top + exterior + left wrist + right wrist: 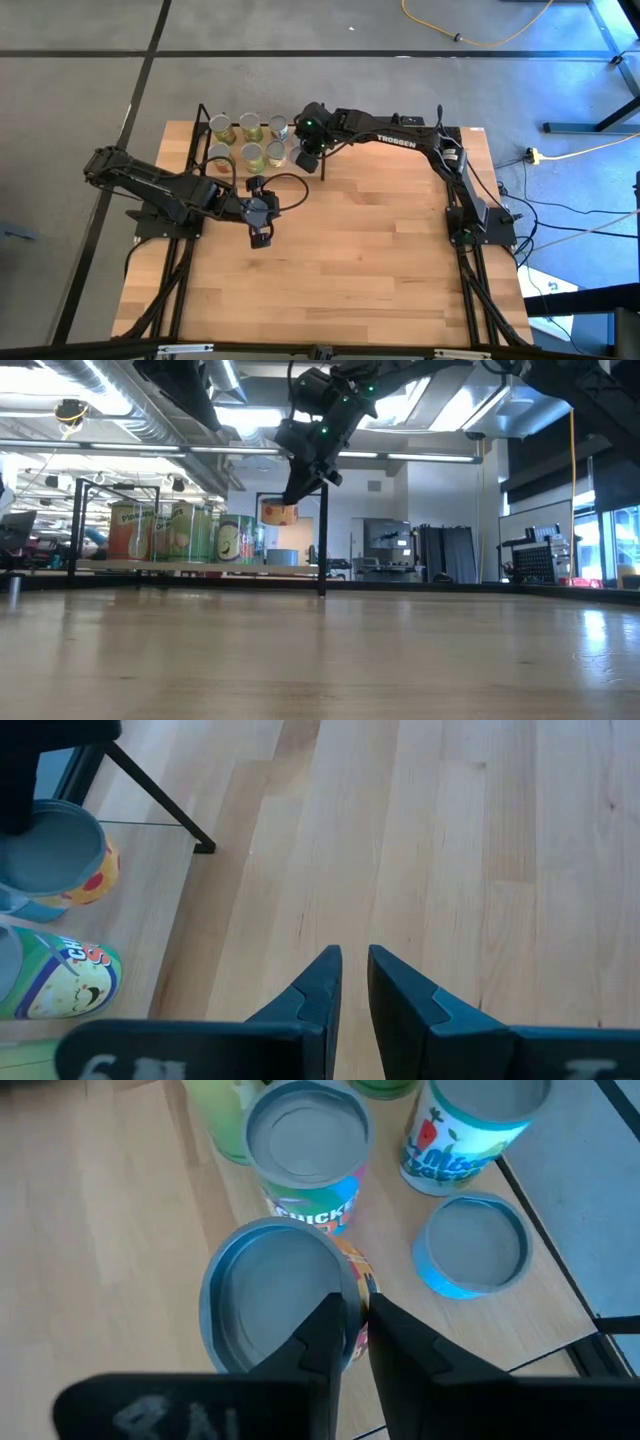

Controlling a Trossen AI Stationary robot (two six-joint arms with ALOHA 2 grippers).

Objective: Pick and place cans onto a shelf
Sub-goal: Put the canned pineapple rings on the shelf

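The shelf [200,120] stands at the table's far left, with black posts and a wooden board [215,566]. Several cans [250,140] stand on their bottoms on the board, in two rows. My right gripper [352,1305] is at the shelf's right end and is shut on a can with a grey top and an orange-yellow label [280,513]. It holds the can above the board. My left gripper [355,960] is shut and empty above the bare tabletop, nearer the front than the shelf [260,235]. My right gripper pinches the can's top rim [350,1280] between its two fingers, one finger over the recessed top and one outside the wall. The fingers come from above, slanting down. The can hangs below the fingers, about upright and clear of the shelf board.
A thin black post [322,540] of the shelf stands just right of the held can. Standing cans [305,1140] crowd close around it. Bare wooden tabletop [380,260] stretches toward the near and right edges. Cables run along the right arm's base [480,220].
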